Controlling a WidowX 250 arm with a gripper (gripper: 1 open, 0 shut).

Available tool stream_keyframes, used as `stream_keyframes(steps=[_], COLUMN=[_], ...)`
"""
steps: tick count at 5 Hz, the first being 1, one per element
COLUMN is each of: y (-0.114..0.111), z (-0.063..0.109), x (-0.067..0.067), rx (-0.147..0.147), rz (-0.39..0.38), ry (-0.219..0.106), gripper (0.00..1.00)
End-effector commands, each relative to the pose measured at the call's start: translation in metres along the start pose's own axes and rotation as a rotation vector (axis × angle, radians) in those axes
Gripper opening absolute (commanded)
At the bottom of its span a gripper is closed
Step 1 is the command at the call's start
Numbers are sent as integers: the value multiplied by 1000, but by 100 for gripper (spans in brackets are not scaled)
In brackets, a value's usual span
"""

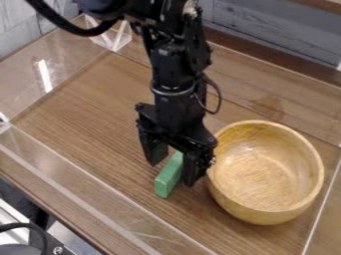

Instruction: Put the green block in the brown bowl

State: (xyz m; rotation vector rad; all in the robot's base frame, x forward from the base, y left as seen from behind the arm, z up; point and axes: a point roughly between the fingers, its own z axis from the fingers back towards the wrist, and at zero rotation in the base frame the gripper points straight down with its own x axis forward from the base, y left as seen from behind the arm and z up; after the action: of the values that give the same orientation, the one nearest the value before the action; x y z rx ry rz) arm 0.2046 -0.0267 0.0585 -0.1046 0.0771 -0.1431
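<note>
Step in hand, as I judge it: getting a sure grip on the slim bright green rectangular block, which lies flat on the brown wooden table, toward its near edge, its upper end between the fingers. The black robot gripper has its jaws spread wide, one to each side of that end; whether either touches the block I cannot tell. Best to settle low and centred, line the fingers up with the long sides, then close evenly so the block does not twist or squirt out toward the near edge. Just beside, toward the table's right edge, sits the round light brown wooden bowl. The right-hand finger looks close to its rim, so lift straight up and clear the rim before crossing sideways, then release low over the middle.
</note>
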Motion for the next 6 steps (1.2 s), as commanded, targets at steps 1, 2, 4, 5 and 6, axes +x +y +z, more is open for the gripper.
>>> stream_keyframes(steps=[1, 2, 4, 5, 6], y=[-3, -4, -6, -6, -6], z=[3, -3, -11, -16, -19], x=[5, 6, 7, 7, 8], rx=[5, 5, 2, 1, 1], rz=[-16, -20, -31, -40, -46], ry=[-41, -44, -49, -54, -59], gripper=[100, 100, 100, 100, 100])
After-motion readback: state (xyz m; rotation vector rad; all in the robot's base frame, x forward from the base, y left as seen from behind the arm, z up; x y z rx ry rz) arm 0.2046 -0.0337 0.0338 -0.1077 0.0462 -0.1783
